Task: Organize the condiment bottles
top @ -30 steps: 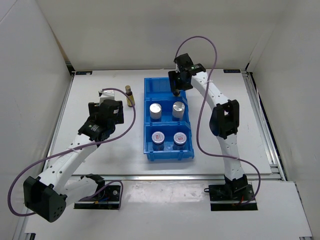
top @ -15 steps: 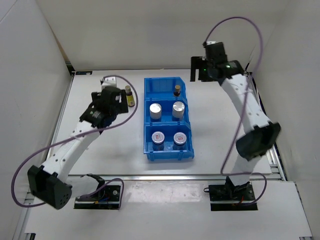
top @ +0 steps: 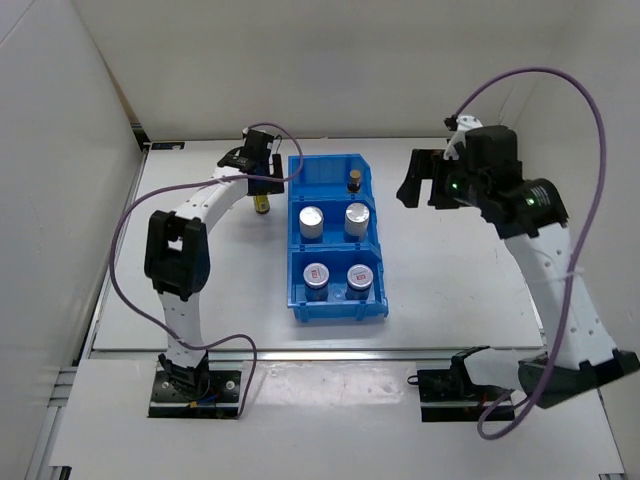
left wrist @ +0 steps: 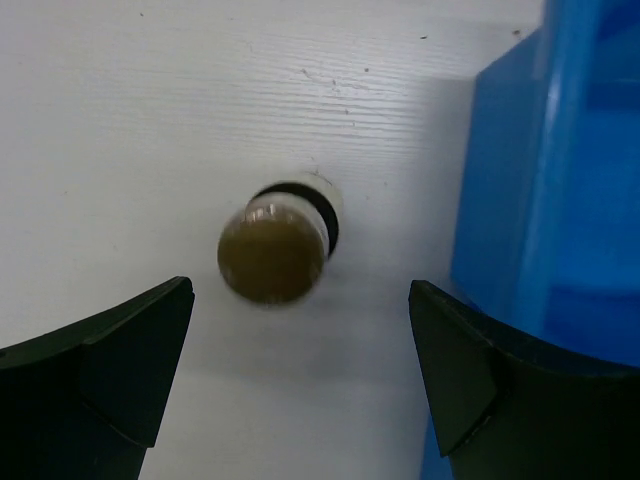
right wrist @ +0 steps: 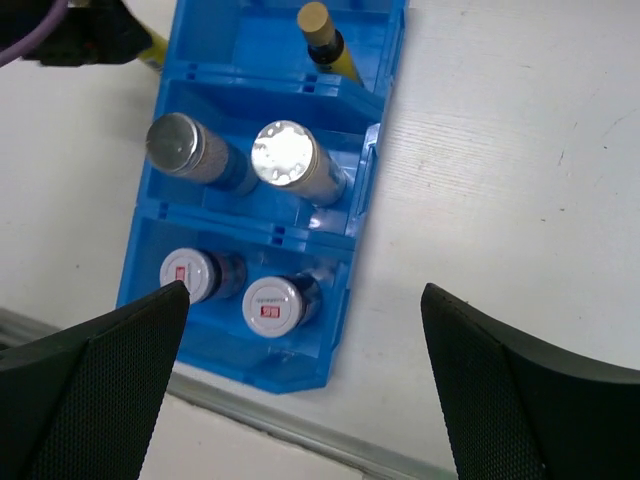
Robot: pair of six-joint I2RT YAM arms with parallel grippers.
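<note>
You have the three-compartment bin lying in the middle of the desk, its compartments running from far to near. In the far one, a slim bottle stands at the right side. The middle one holds the left cylinder and the right cylinder side by side. The near one holds the left jar beside the right jar. A second slim bottle stands on the desk just left of the bin's far compartment, between your left fingers, touching neither.

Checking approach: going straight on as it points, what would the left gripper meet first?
Probably the amber bottle, cap first: it stands on the table beside the blue bin, roughly centred under the open left gripper.
</note>
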